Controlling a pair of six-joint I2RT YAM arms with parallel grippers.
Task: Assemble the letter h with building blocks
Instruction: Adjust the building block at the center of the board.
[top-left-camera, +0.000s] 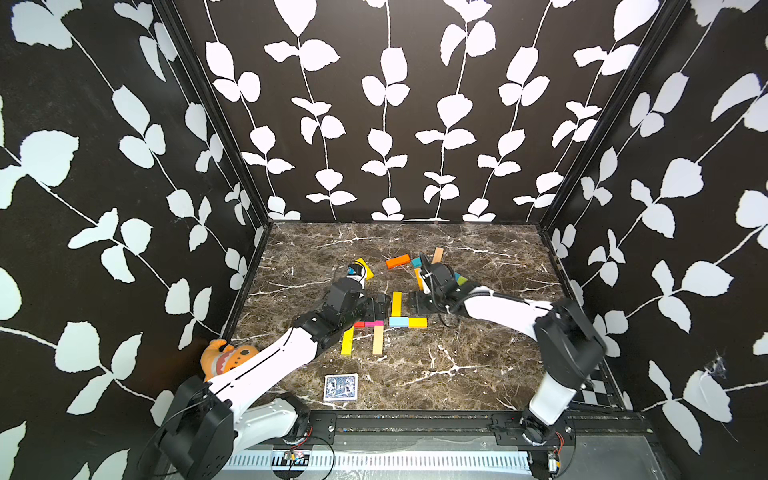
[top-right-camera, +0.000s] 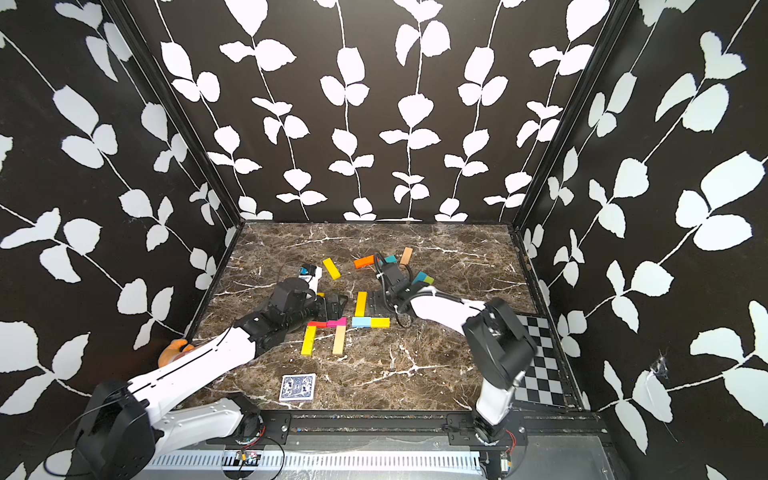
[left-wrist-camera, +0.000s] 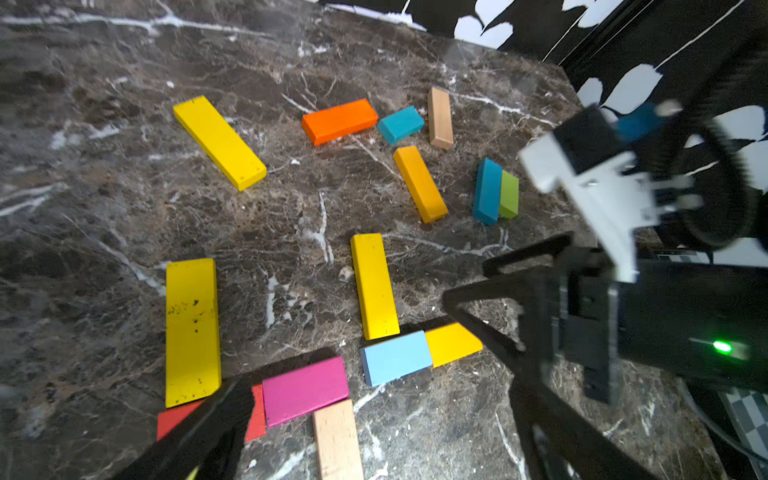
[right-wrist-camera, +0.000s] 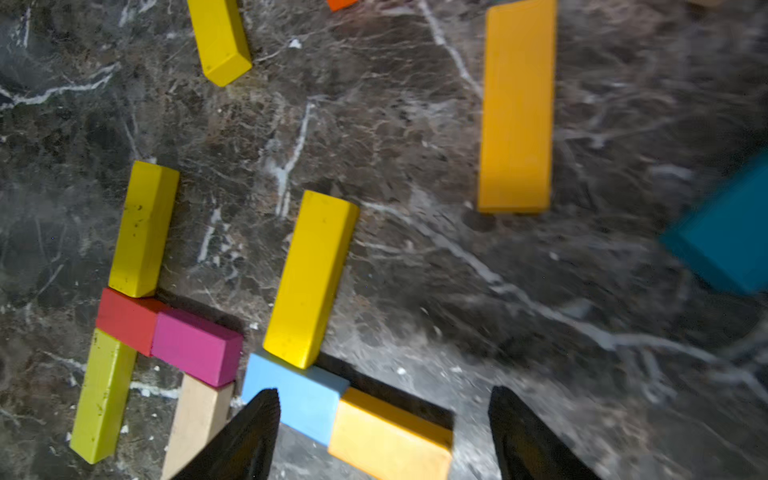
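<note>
Right gripper (top-left-camera: 415, 302) and left gripper (top-left-camera: 378, 307), both spread, flank both edges of yellow bar (top-left-camera: 397, 303).

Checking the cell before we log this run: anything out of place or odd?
Two strays among the blocks: a card near the front edge of the table, and an orange plush toy at its left edge, partly under the left arm. Neither belongs to the build.

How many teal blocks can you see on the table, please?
2. One teal block lies between the orange block and a tan block; the other teal block touches the green block. Others may be hidden.
</note>
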